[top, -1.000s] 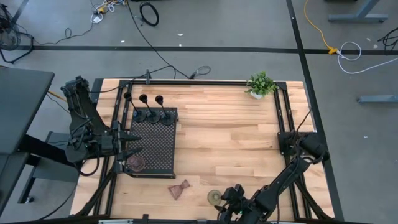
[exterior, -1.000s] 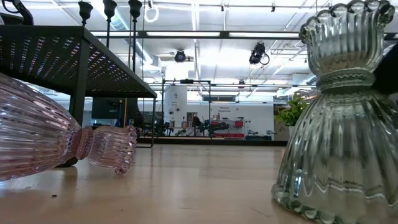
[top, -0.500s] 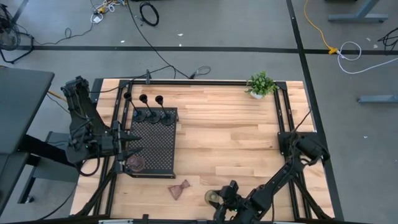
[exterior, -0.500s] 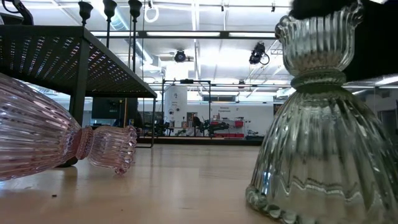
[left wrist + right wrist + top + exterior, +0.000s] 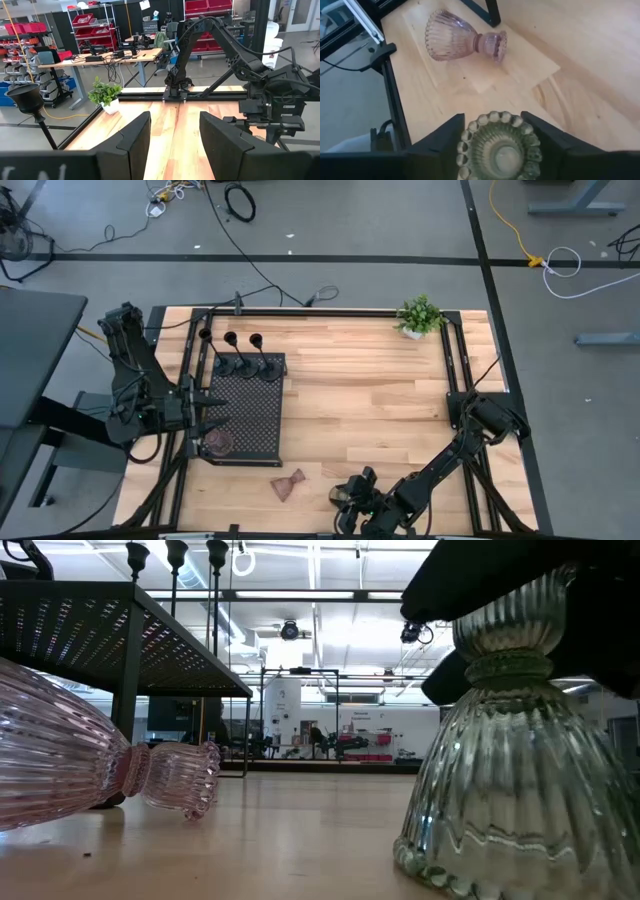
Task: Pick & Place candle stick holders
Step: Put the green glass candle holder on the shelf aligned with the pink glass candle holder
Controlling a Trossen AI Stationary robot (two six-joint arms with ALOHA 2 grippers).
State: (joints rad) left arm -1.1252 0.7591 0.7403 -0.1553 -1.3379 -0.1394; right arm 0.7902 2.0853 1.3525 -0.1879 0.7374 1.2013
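Observation:
The olive-green holder point(image 5: 345, 496) stands upright on its wide base near the table's near edge; it also shows in the low view point(image 5: 510, 770). My right gripper point(image 5: 492, 116) is shut on its upper cup. The pink holder point(image 5: 288, 484) lies on its side to the left of it. The brown holder point(image 5: 217, 442) and three tall black stems point(image 5: 247, 355) stand on the black perforated tray point(image 5: 255, 415). My left gripper point(image 5: 215, 412) is open and empty over the tray's left part. My right gripper holds the olive-green holder by its upper cup point(image 5: 470, 131), one finger point(image 5: 442, 137) on each side of the beaded rim. The fingers come from above, slanting in from the table's right side. The holder stands upright, its base point(image 5: 480, 875) on the table.
A small green potted plant point(image 5: 420, 315) stands at the far right. The tray stands raised on legs point(image 5: 125, 680) at the left. Bare wood lies between the tray and the right arm's base point(image 5: 490, 415).
My right gripper has gone toward the table's left edge along the near edge and come down over the olive-green holder's upper cup. The holder has slid a little to the left, still upright on its base.

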